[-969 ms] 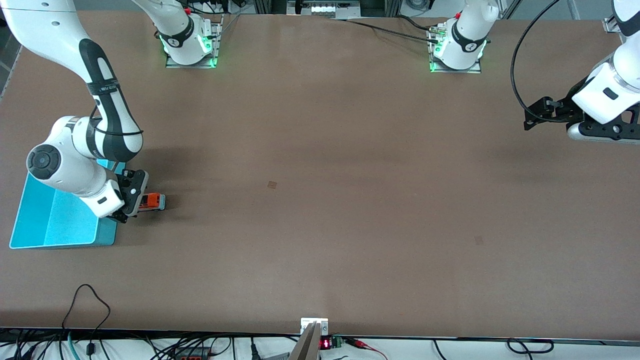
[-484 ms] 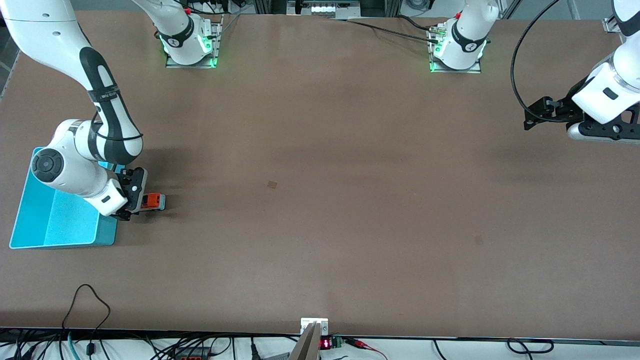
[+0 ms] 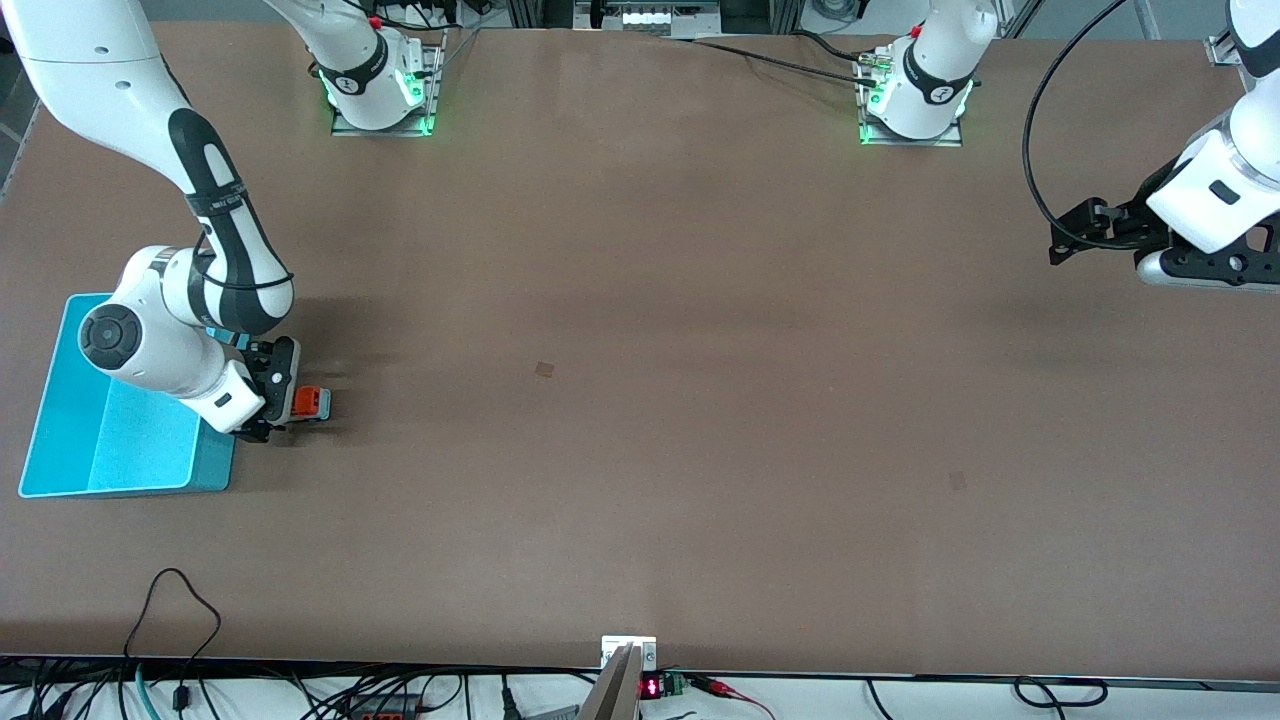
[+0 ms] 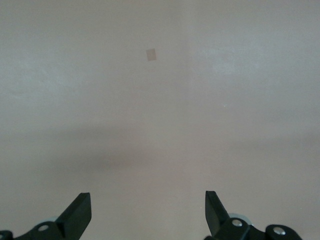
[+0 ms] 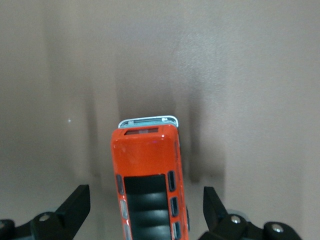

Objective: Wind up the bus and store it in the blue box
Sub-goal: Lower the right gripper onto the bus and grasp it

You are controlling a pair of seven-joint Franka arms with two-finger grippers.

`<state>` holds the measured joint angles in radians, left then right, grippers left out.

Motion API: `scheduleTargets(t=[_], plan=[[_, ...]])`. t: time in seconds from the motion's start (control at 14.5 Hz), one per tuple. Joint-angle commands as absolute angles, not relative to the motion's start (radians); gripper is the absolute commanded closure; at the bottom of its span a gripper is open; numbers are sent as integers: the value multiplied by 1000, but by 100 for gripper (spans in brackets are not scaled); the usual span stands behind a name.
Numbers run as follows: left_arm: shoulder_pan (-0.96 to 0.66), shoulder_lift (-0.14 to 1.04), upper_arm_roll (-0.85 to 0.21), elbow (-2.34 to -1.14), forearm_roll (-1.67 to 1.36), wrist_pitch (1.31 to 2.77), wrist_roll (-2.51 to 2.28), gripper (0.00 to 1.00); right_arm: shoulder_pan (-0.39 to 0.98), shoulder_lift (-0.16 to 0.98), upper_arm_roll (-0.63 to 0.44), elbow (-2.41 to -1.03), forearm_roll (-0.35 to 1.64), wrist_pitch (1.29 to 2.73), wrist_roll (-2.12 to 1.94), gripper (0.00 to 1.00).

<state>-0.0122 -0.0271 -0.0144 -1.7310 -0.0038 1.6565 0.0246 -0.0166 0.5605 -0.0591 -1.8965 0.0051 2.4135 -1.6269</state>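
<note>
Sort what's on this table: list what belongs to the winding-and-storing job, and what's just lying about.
Belongs to the job:
- bus, on the table between the open right pincer fingers, not gripped
- blue box, beside the bus

Lying about:
- two small tape squares
- left pincer, open, waiting over bare table

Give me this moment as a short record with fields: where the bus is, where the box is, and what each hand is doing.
bus: the bus stands on the table, beside the blue box, outside it
blue box: at the right arm's end of the table; its visible floor holds nothing
right hand: right hand is low at the bus, open, fingers on either side of it, apart from it
left hand: left hand is open over bare table at the left arm's end, waiting
</note>
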Motion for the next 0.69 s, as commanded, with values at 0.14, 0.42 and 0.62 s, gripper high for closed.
scheduleTargets(t=[0.14,0.42,0.62], plan=[[-12,-5,-15,-1689,-8,1637,25,0,-25,568,-52,-1913,-11,2462,-1672,5],[-11,-11,-18,-1692,-5,1640,34,0,-26,575,-52,-1910,-6,2482,-1680,36],[-14,-12,-20,-1690,-3,1640,34,0,-28,580,-52,-1910,-8,2497,-1683,53]])
